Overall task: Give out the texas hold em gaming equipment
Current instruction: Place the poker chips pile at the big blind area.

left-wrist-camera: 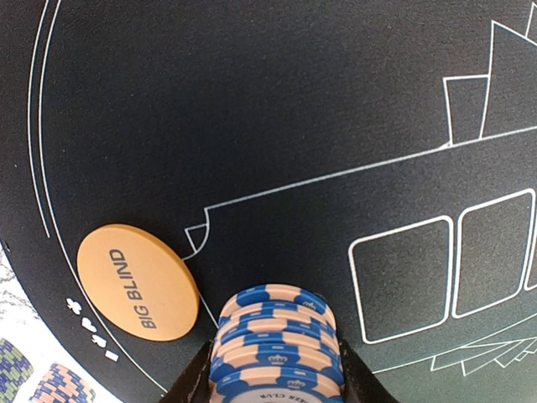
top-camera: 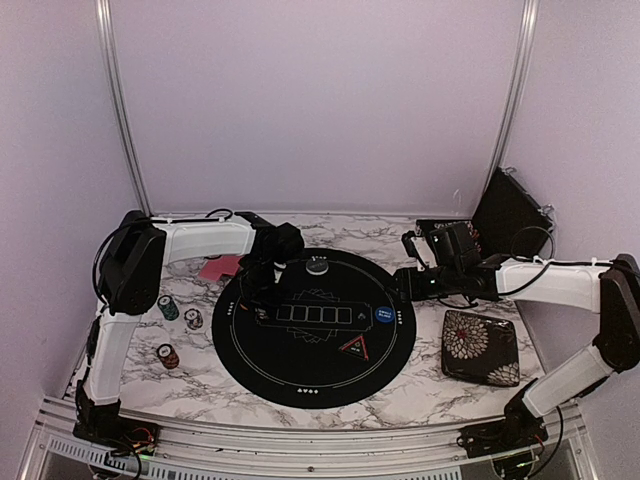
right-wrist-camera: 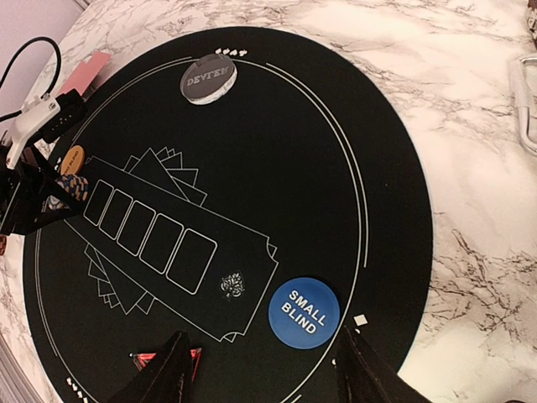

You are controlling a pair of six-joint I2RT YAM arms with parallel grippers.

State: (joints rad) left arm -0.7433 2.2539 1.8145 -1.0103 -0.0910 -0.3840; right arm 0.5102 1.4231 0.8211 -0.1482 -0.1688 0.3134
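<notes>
A: Any writing on the mat (top-camera: 312,385)?
B: Orange button (left-wrist-camera: 138,281): BIG BLIND. Blue button (right-wrist-camera: 304,312): SMALL BLIND.
A: Tools?
B: Left tool (left-wrist-camera: 277,388) clamps blue-striped chips (left-wrist-camera: 275,323) just beside orange; right tool (right-wrist-camera: 264,369), spread wide, hangs over blue.

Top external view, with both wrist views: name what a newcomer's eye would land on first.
The big round black mat fills the middle of the marble table. At its left edge the left gripper is clamped on a blue-and-white chip stack, right beside the orange BIG BLIND button. On the right, the blue SMALL BLIND button lies on the mat near the open right gripper.
</notes>
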